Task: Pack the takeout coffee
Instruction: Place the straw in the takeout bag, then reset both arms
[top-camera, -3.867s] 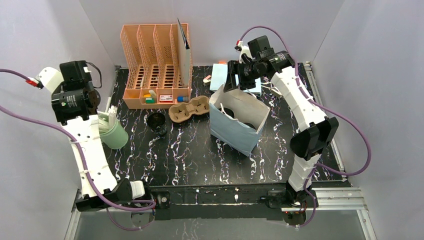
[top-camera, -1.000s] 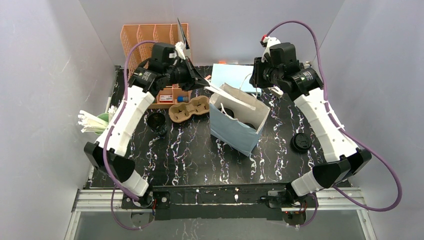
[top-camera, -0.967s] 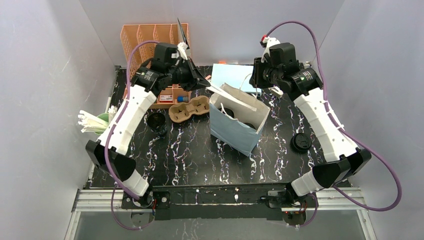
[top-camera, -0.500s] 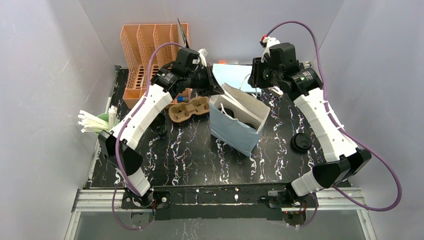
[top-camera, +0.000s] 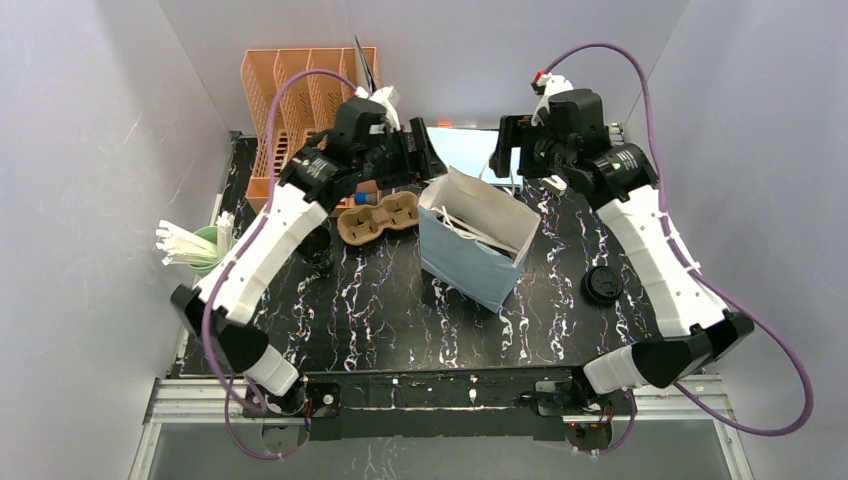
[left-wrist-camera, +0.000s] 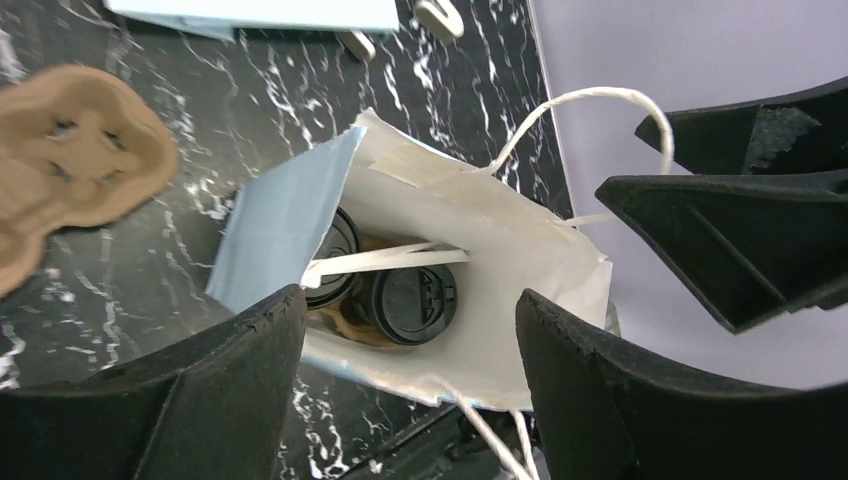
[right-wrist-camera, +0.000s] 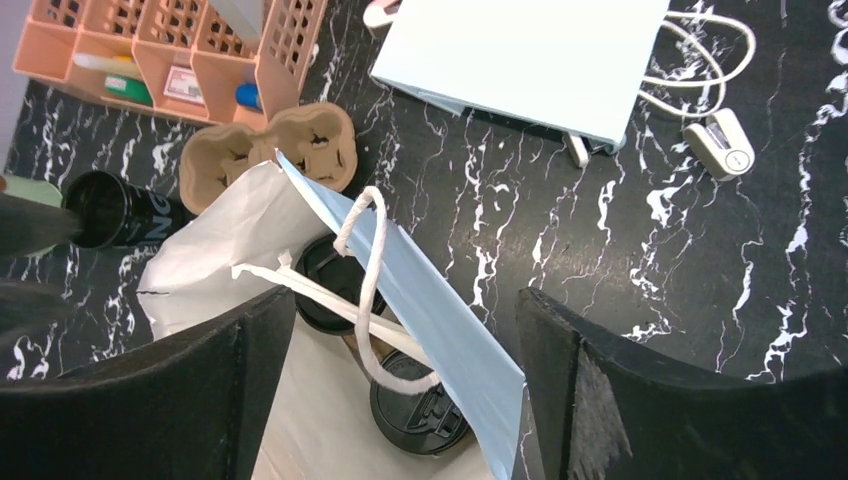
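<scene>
Marbled bench (top-camera: 380, 300): two lidded cups (left-wrist-camera: 410, 305) already inside bag (top-camera: 470, 265), frame centre. Remaining: lidless cup (top-camera: 315, 245) centre-left, loose lid (top-camera: 603, 284) right. Empty, spread wide: left end effector (left-wrist-camera: 408, 300), right end effector (right-wrist-camera: 405, 300).

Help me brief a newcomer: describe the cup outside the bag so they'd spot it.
Find the orange organiser at the table's far left. In front of it lies the brown pulp carrier; the dark cup stands just left of that. Unlike the cups in the blue bag, it has no lid.
</scene>
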